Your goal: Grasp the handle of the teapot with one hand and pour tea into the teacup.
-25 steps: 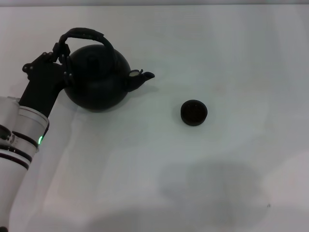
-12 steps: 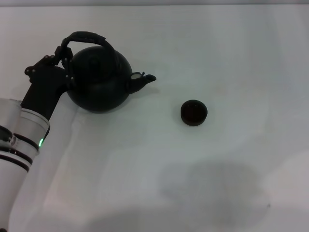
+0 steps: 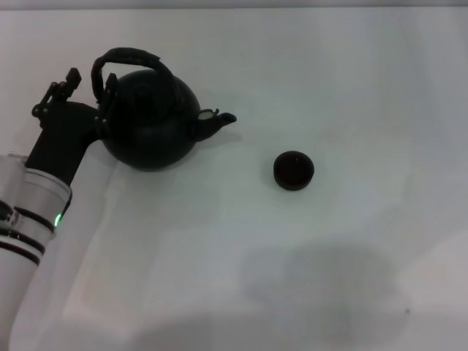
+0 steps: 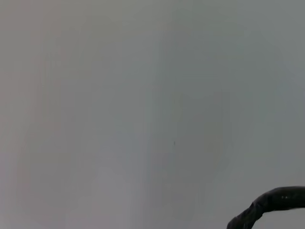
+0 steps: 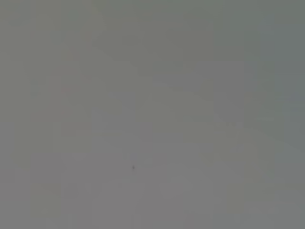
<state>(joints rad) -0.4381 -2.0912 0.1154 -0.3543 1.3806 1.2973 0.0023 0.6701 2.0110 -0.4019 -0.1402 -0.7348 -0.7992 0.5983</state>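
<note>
A: Left tool (image 3: 86,89) partly open at the left foot of the handle (image 3: 131,57), 1 finger out to the left, 1 against the teapot's shoulder; gripping nothing.

B: And the teapot (image 3: 150,124)?

A: Upright on the white counter (image 3: 241,248), just right of the tool, spout aimed away from it.

B: Teacup (image 3: 294,170)?

A: Well apart, beyond the spout, on the counter.

B: Right tool?

A: Out of sight.

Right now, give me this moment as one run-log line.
left gripper: open beside handle, not gripping | teapot: upright on table, spout toward teacup | right gripper: out of view
</note>
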